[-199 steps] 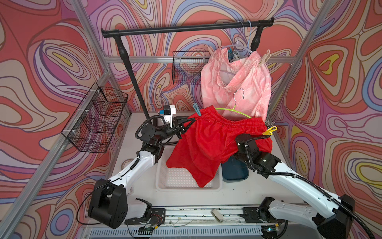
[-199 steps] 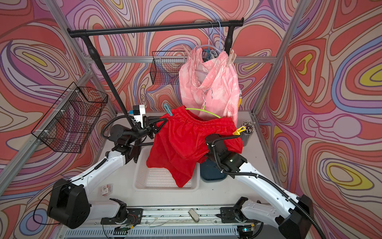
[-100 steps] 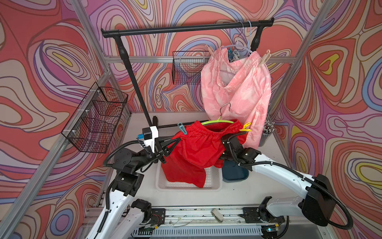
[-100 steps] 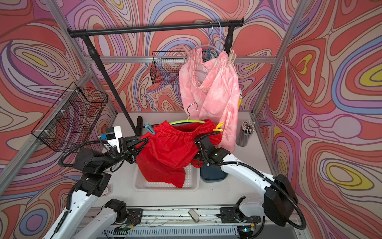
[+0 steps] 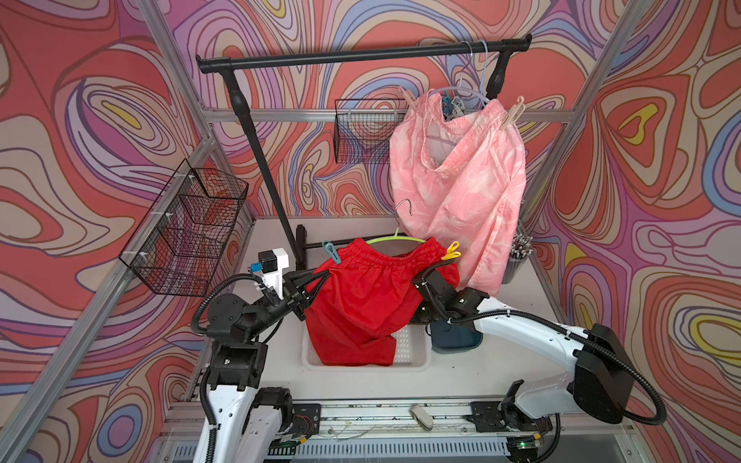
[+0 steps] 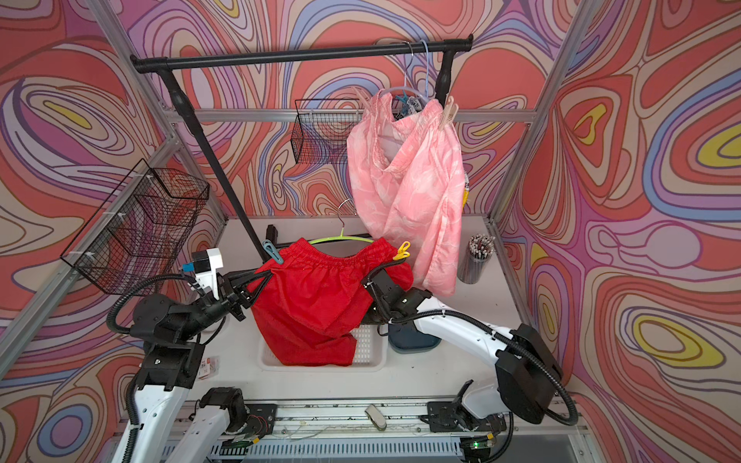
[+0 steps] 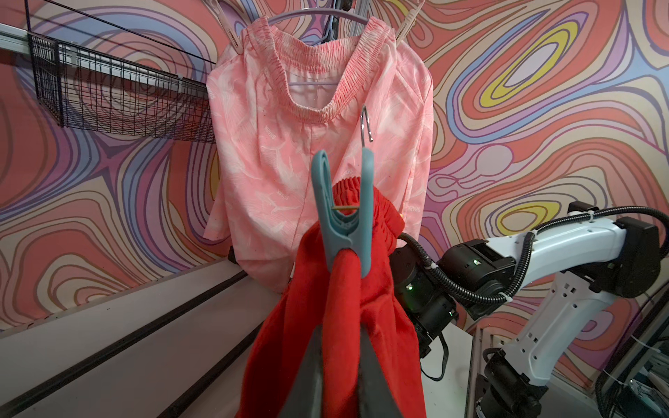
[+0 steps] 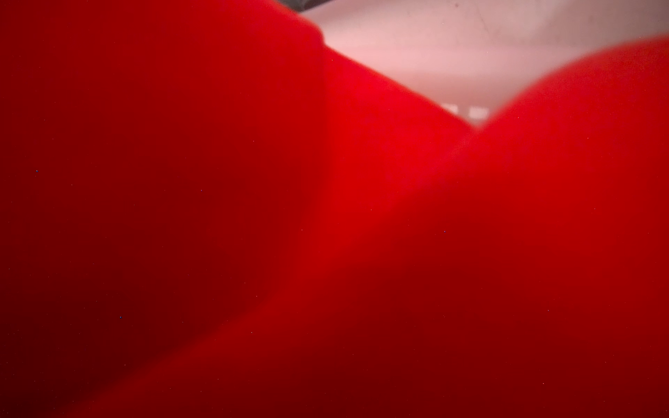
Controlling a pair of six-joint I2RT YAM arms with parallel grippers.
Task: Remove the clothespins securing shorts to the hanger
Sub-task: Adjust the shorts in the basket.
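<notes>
The red shorts are off the rail on a green hanger, over the white tray. A teal clothespin pins the waistband's left end and a yellow clothespin the right end. My left gripper is shut on red cloth just below the teal pin. My right gripper sits under the shorts' right side below the yellow pin, its jaws hidden. Red cloth fills the right wrist view. Pink shorts hang on the rail, held by pale clothespins.
A white tray lies under the red shorts, with a dark blue tub to its right. Wire baskets hang on the left and back frame. The black rail spans the top. A pen cup stands at the right.
Both arms have brought the red shorts and hanger down from beside the pink shorts to just above the white tray, then slightly left. The left gripper has kept its hold.
</notes>
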